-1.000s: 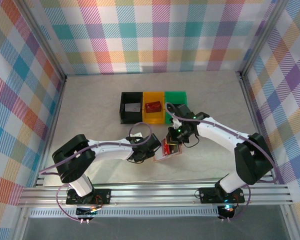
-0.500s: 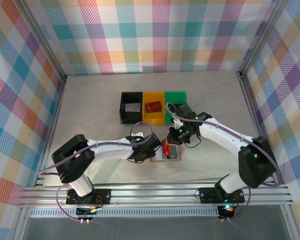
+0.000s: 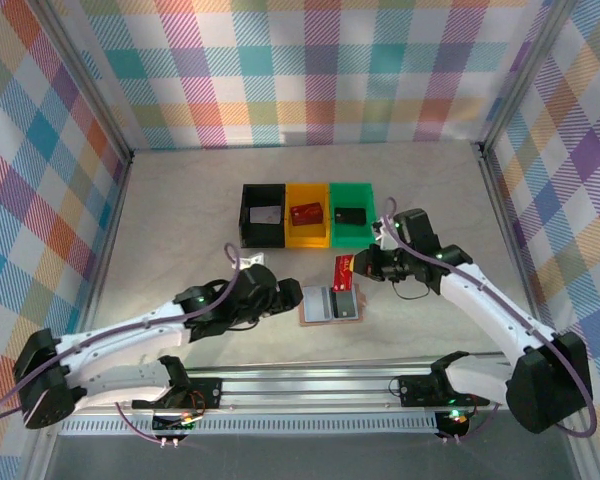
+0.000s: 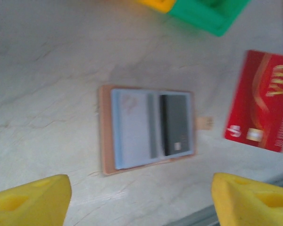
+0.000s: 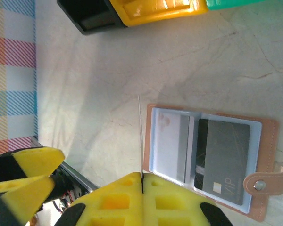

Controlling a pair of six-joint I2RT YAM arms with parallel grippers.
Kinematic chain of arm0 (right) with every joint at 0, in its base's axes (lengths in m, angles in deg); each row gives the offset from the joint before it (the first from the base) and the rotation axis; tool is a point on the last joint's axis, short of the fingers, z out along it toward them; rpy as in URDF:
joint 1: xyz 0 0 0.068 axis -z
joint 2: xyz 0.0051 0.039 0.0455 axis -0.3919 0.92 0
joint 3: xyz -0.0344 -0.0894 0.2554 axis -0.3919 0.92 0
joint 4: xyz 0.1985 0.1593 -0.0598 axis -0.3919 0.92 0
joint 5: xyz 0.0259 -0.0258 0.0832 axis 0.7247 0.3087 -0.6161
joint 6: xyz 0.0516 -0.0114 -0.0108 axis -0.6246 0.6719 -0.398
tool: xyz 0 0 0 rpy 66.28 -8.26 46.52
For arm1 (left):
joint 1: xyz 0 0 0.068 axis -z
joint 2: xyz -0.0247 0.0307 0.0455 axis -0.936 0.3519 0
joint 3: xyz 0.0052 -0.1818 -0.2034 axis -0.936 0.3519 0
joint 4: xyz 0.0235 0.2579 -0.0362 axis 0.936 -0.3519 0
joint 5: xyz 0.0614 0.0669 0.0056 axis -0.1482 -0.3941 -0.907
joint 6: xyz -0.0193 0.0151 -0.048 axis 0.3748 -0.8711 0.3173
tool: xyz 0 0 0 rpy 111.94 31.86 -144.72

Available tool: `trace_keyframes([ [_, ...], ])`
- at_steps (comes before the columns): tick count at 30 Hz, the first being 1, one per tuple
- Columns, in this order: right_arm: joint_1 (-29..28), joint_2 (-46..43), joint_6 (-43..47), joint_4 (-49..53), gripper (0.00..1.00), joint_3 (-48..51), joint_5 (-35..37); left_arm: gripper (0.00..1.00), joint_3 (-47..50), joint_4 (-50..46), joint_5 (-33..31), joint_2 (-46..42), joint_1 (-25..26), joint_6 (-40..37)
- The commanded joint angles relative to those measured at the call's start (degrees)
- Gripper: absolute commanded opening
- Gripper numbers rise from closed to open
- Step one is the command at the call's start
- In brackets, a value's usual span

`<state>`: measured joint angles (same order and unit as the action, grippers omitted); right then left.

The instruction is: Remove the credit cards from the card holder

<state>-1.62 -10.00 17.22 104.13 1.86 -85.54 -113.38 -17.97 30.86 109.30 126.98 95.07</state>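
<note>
The tan card holder (image 3: 320,320) lies spread open on the table, its pale blue panels up (image 4: 132,129) (image 5: 167,141). A dark grey credit card (image 4: 176,123) (image 5: 225,160) sits in its right pocket. My right gripper (image 3: 363,267) (image 5: 142,181) is shut on a red credit card (image 3: 345,271) (image 4: 262,120), seen edge-on (image 5: 140,136) in its wrist view, and holds it in the air just past the holder's far right corner. My left gripper (image 3: 280,297) (image 4: 141,202) is open, left of the holder and apart from it, with nothing between its fingers.
Three bins stand in a row behind the holder: black (image 3: 250,232) with a grey card, yellow (image 3: 307,236) with a red card, green (image 3: 351,236) with a black card. The aluminium rail (image 3: 310,385) runs along the near table edge.
My left gripper has opened and risen off the holder. The right gripper has carried the red card up and away to the right. The holder now lies flat.
</note>
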Motion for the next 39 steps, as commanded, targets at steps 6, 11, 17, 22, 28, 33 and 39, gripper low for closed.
trace_keyframes([
  [6,0.1,-11.6,-11.2,-16.8,0.00,7.4,0.5,0.87,7.9,21.2,9.6,-2.1,-0.3,-0.3],
  [11,0.1,-17.0,-17.9,-23.7,0.00,12.4,3.2,0.88,8.8,33.7,11.5,2.7,2.5,1.7],
  [17,0.1,-18.3,-21.3,-26.8,0.00,14.6,1.8,0.88,8.2,44.5,10.2,6.2,5.5,2.1],
  [22,0.1,-19.6,-25.6,-31.7,0.00,17.4,1.4,0.84,8.8,51.6,9.0,9.6,6.2,4.0],
  [28,0.1,-20.4,-27.2,-33.7,0.00,18.5,1.1,0.78,8.9,58.0,6.8,12.7,6.8,5.7],
  [33,0.0,-20.8,-28.0,-34.9,0.00,19.0,0.6,0.71,8.2,59.6,4.8,14.4,6.8,6.5],
  [39,0.0,-21.7,-28.4,-35.7,0.00,20.0,0.6,0.61,7.6,60.4,1.0,14.8,6.8,7.3],
])
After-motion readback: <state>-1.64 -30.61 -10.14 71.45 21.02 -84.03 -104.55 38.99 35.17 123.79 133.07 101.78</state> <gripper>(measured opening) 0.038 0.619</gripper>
